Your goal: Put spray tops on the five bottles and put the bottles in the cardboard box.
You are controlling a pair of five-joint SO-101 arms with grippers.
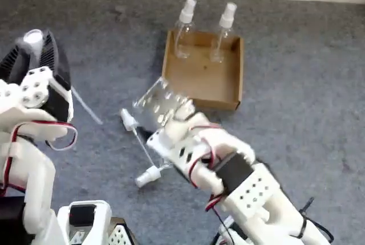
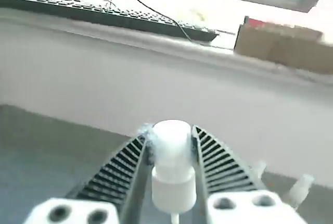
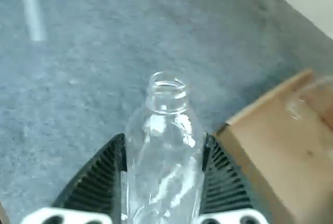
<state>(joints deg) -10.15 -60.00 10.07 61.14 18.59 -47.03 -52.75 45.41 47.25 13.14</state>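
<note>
Now we hold a white plastic spray top (image 2: 173, 169) clamped in the left pincer (image 2: 170, 134), raised near the left edge of the grey felt surface (image 1: 296, 85). Our right pincer (image 3: 164, 141) grips a clear, open-necked plastic bottle (image 3: 165, 104) just off the near left corner of the brown cardboard box (image 1: 201, 101). To cap it well, we should line the top's thin tube up with the mouth, hold the bottle steady, then twist.
</note>
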